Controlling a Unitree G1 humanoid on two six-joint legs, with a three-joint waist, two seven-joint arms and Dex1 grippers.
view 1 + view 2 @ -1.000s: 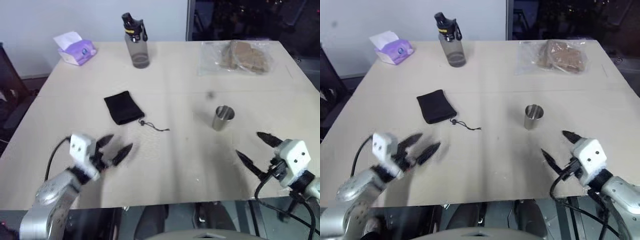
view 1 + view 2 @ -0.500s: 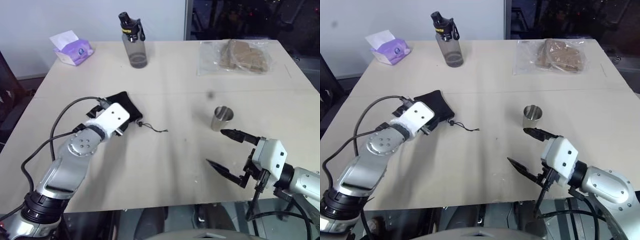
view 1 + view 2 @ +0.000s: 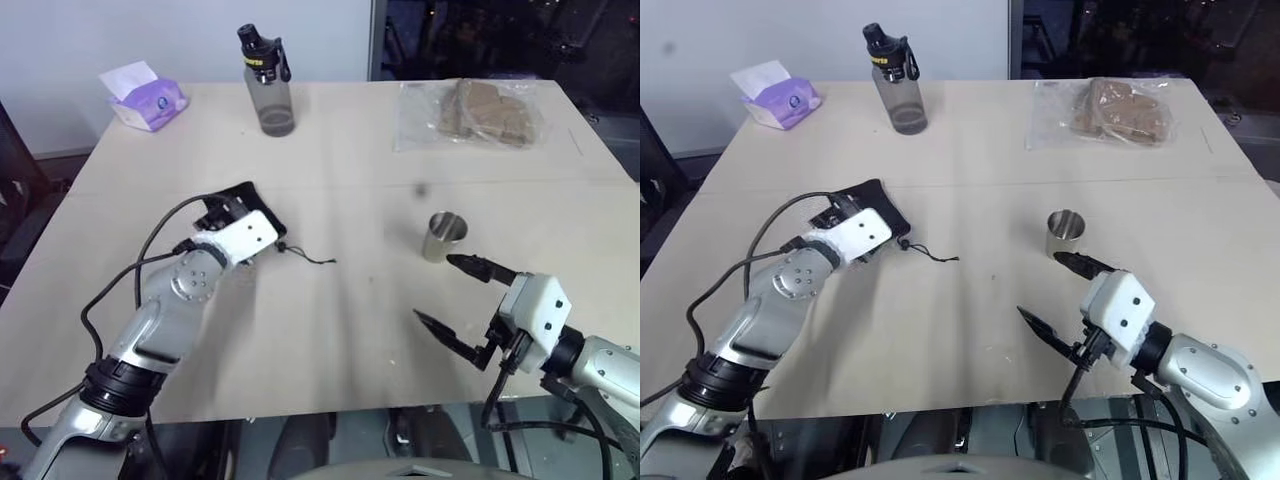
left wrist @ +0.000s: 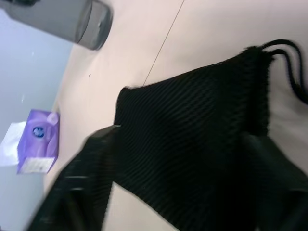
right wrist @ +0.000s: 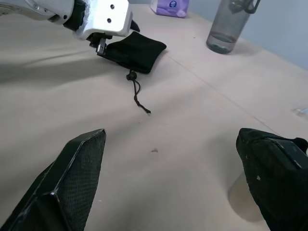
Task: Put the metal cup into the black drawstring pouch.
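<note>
On the desk [image 3: 330, 330], left of centre, the black drawstring pouch [image 4: 192, 144] lies flat with the left claw [image 3: 222, 212] directly over it. In the left wrist view its two fingers [image 4: 72, 192] stand one on each side of the cloth, overlapping the near edge of the pouch; jaws parted around the fabric, and whether they actually pinch it I cannot tell. The pouch cord [image 3: 308, 255] trails away from the mouth toward the middle of the desk.

The metal cup [image 3: 443, 236] stands upright, open end up, right of centre and well apart from the pouch. The right claw [image 3: 462, 300] hovers near the front edge on the right side, jaws spread wide and empty. Its upper fingertip [image 3: 462, 263] is well above the desk, nearer the robot than the cup, and only lines up with the cup's base in view. The lower finger points toward the desk middle.

Far side of the desk: grey bottle [image 3: 270, 85] with black cap, purple tissue pack [image 3: 150, 100] at the left corner, clear plastic bag [image 3: 475, 112] of brown items at the right.
</note>
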